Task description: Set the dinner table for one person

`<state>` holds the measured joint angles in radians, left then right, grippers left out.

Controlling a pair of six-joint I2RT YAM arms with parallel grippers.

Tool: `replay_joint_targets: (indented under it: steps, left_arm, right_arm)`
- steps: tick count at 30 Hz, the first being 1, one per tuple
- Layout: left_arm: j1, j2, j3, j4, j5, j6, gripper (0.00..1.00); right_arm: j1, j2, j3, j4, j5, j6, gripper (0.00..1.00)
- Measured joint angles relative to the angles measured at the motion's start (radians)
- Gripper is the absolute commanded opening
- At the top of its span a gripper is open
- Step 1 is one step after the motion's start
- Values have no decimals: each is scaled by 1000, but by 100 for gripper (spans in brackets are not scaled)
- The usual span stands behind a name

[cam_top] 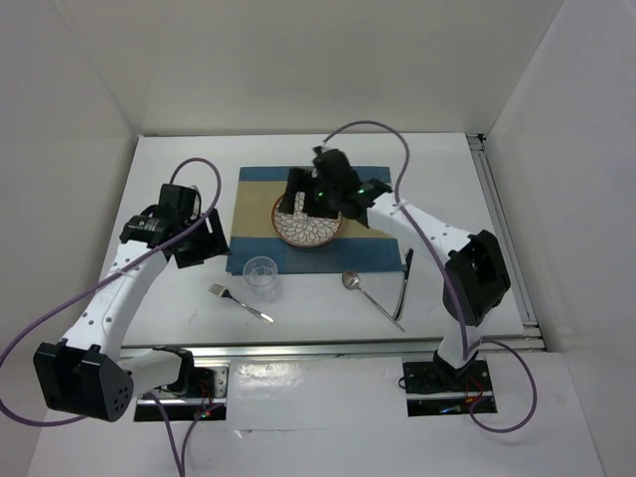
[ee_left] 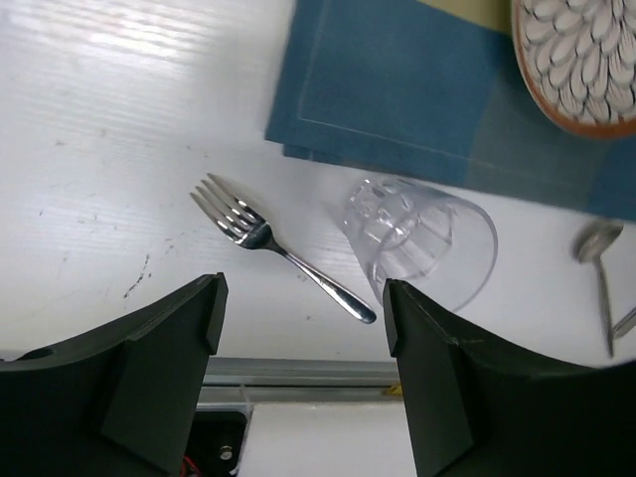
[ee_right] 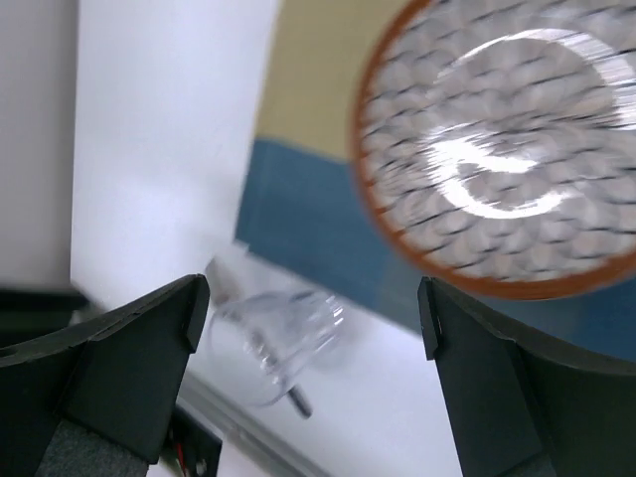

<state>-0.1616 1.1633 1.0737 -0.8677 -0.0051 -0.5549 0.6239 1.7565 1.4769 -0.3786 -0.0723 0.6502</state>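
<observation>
Sitting on the placemat point(cam_top: 253, 253) atop the dinner table point(cam_top: 308, 303), 1 petal-patterned plate point(cam_top: 306, 234)

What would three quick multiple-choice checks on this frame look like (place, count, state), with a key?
1. Where does the round white petal-patterned plate with the orange-brown rim lie?
A. on top of a bowl
B. on the blue-and-tan striped cloth placemat
C. held in a gripper

2. How many clear drinking glasses stand on the white tabletop?
A. one
B. two
C. three

3. What state is the right gripper in?
A. shut on the plate
B. shut on a fork
C. open

Key: 1 B, the plate rests within the placemat's edges. 2 A, only one glass shows, just off the placemat's near edge. 3 C, its fingers stand wide apart above the plate, gripping nothing.
</observation>
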Motion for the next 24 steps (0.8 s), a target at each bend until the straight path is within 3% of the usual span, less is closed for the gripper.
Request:
replay_joint_targets:
  steps: [4,9,16,17,21,24]
  left_arm:
    - [66,-16,0,-21,-39,-63,81]
    - [109,-89,0,-49,-80,-130,81]
    - [121,-126,0,-61,-96,-142,81]
    - [122,-126,0,-63,-96,-143,81]
    - [130,-126,0,-69,-95,-153,81]
    - [132,-126,0,-68,-95,-153,81]
  right_arm:
    - [173,42,37,-32,-3,-56,100]
    - [249,126,38,-90,7,-98,92]
    - [275,245,79,-141,36,-147,67]
    - [285,257,87,-144,38,-150,52]
    - [304,264,103,-167,55,-163,13]
    - [314,264,133,-195,82,-164,0]
